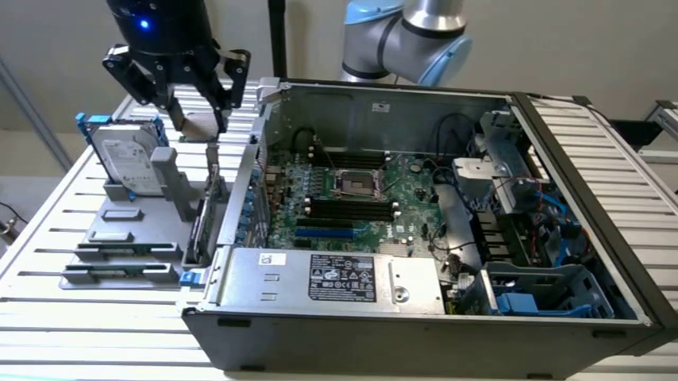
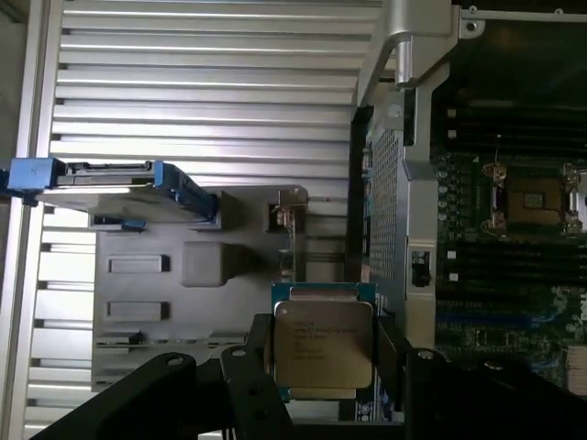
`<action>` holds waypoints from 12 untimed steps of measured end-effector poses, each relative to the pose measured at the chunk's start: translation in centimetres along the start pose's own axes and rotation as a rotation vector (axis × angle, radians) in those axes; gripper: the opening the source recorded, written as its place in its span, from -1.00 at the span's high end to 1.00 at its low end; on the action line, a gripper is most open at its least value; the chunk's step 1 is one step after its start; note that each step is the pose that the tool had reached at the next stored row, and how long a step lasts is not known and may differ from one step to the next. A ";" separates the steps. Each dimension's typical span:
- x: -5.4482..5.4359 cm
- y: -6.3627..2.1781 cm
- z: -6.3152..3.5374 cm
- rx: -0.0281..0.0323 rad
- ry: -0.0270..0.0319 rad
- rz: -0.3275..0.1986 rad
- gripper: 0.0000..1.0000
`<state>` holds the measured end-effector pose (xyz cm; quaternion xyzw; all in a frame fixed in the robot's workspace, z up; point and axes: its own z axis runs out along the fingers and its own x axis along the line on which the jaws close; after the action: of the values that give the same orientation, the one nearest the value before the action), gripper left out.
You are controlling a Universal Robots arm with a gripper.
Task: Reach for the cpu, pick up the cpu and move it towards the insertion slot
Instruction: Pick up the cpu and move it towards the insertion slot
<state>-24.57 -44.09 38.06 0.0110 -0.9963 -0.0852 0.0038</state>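
The bottom edge of the chip (image 2: 323, 344) is hidden behind the dark gripper (image 2: 323, 367). The words printed on the chip are too small to read. In the exterior view, the picture's top edge cuts off the robot arm (image 1: 408, 36).

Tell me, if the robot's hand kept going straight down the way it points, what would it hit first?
Probably the grey holder tray beside the computer case. The hand, gripping the cpu, points down above it; depth is hard to judge.
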 end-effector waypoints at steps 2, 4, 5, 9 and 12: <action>-0.9 -0.02 -0.03 -0.0008 0.0000 0.000 -0.09; -1.8 -0.03 -0.05 -0.0011 0.0002 0.000 -0.09; -2.3 -0.04 -0.06 -0.0013 0.0002 0.000 -0.09; -4.1 -0.08 -0.08 -0.0015 0.0008 0.000 -0.09; -5.5 -0.11 -0.10 -0.0015 0.0014 0.000 -0.09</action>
<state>-19.11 -44.09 38.11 0.0109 -0.9962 -0.0859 0.0045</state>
